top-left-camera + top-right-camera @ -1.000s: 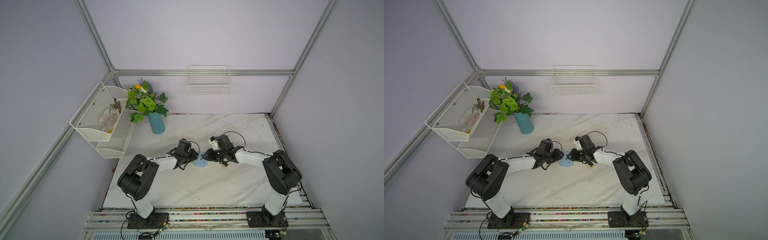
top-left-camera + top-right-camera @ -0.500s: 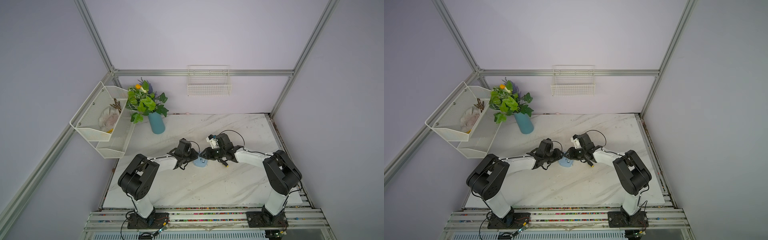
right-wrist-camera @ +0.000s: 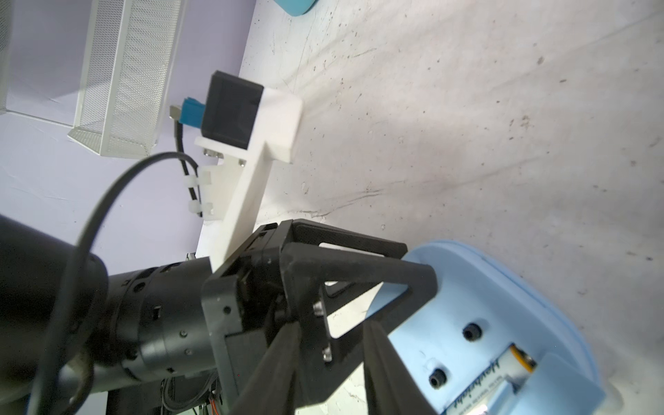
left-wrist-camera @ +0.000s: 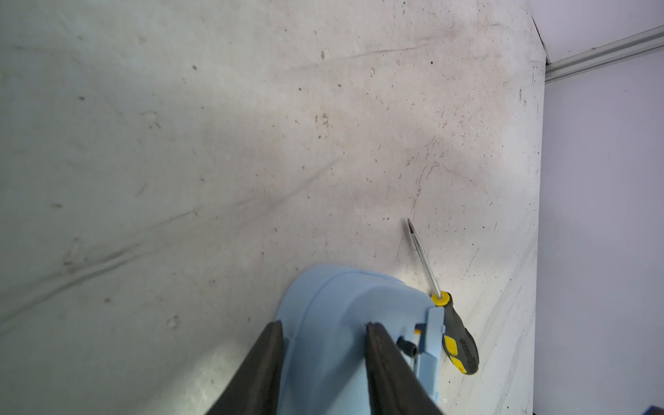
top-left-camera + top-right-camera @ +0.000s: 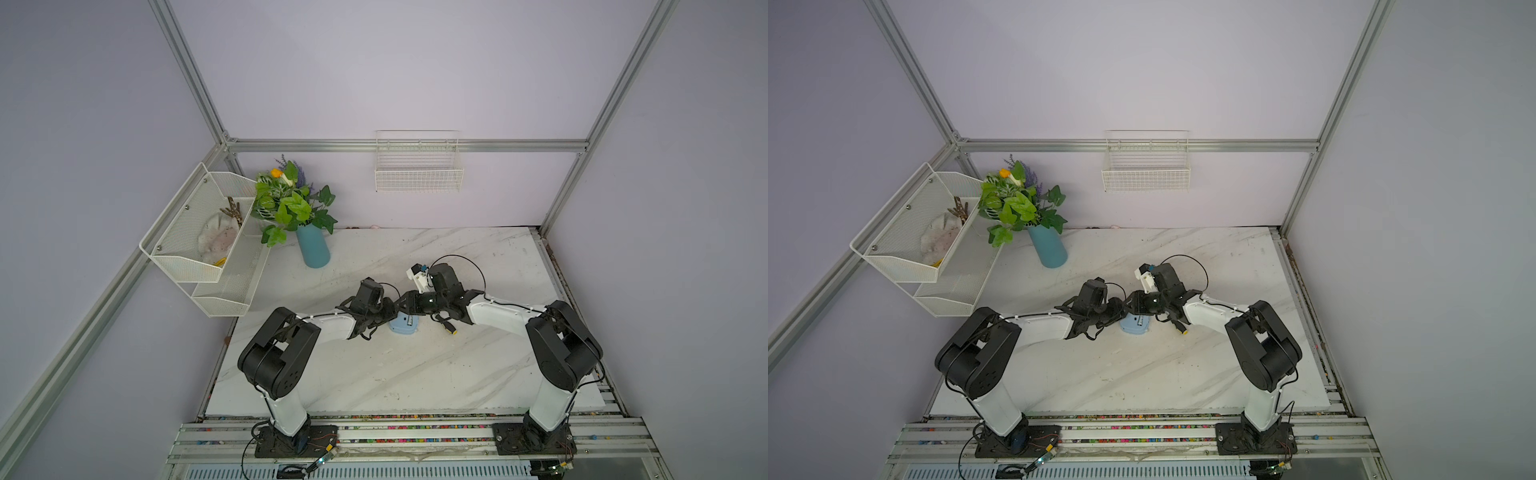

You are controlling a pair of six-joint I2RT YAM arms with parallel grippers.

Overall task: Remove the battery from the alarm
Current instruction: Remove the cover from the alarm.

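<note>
Robot lab test cell, not lived-in room. Evidence:
- bare aluminium frame [image 5: 407, 145] boxing in plain lilac walls [image 5: 374, 62]
- left arm [image 5: 282, 357] and right arm [image 5: 561, 345] bolted to slotted rail [image 5: 415, 434] at the near edge of the marble-look table [image 5: 374, 374]
- loose wires and small circuit boards at arm bases
- homely props staged as set dressing: wire basket [image 5: 419, 174] on back wall, mesh shelf [image 5: 187, 237] on side wall, leafy plant in blue vase [image 5: 312, 247]
- table surface scuffed and stained in wrist views

The battery [image 3: 492, 381] in the alarm [image 3: 467, 287] bears black cursive lettering, perhaps a brand, unreadable.
</note>
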